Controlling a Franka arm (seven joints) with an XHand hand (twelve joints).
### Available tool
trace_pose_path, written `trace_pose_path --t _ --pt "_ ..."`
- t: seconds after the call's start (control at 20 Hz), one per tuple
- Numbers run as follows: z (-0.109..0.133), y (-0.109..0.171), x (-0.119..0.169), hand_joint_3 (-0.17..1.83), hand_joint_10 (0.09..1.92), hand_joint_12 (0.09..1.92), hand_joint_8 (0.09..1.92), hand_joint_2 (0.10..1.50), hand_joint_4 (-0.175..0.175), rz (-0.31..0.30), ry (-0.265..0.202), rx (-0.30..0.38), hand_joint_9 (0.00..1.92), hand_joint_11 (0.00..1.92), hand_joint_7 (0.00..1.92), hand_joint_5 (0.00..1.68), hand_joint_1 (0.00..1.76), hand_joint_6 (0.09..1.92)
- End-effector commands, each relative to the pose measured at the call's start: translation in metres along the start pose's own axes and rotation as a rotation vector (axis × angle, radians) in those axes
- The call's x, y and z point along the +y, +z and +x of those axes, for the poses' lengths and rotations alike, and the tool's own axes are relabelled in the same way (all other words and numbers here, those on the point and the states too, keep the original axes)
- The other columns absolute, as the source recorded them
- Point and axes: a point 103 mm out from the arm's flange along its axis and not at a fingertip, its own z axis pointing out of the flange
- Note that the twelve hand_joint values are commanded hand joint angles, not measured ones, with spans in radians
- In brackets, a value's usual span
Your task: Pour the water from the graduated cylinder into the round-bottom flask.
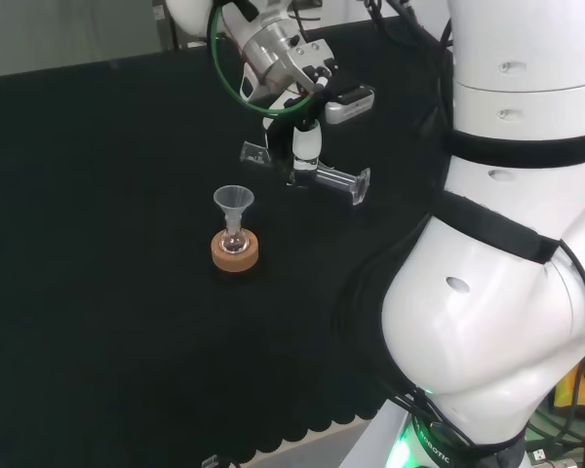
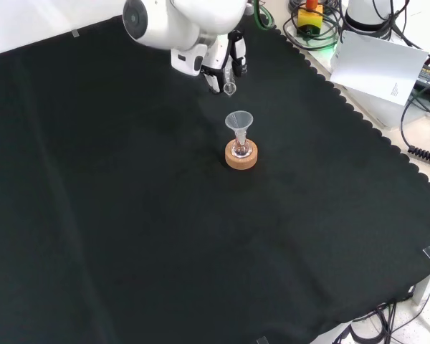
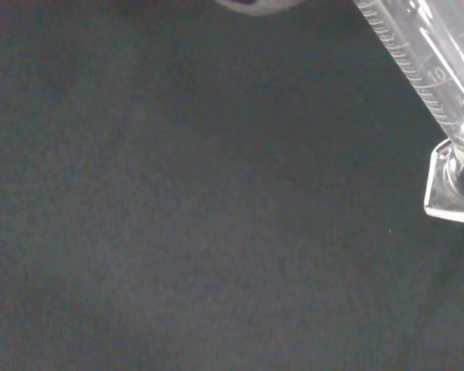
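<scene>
A small round-bottom flask (image 1: 234,237) stands on a cork ring (image 1: 234,254) with a clear funnel (image 1: 234,201) in its neck; the front view shows the funnel (image 2: 239,120) and the cork ring (image 2: 241,157) too. My hand (image 1: 304,146) is curled round a clear graduated cylinder (image 1: 331,178), which hangs almost level above the cloth. In the head view it is up and to the right of the funnel, apart from it. In the front view my hand (image 2: 226,60) and the cylinder's end (image 2: 230,88) hang beyond the funnel. The wrist view has the cylinder (image 3: 429,62) and its foot (image 3: 452,185). Water cannot be made out.
White arm links (image 1: 507,244) rise at the right of the head view. Past the cloth's scalloped edge (image 2: 358,118) in the front view lie a white sheet (image 2: 380,64) and cables (image 2: 423,143). Black cloth spreads open around the cork ring.
</scene>
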Motion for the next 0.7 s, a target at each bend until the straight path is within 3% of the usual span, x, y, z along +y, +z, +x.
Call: trace_pose_path --t 0.05,0.7 --pt "-0.0032 0.0025 -0.0018 0.0 0.09 0.76 0.95 1.1 -0.175 -0.06 -0.051 0.029 1.5 1.24 1.04 0.99 1.27 0.97" --pt "-0.0096 0.0002 0.0029 0.0 0.09 0.76 0.96 1.1 -0.175 -0.201 -0.134 0.087 1.49 1.23 1.03 0.99 1.27 0.97"
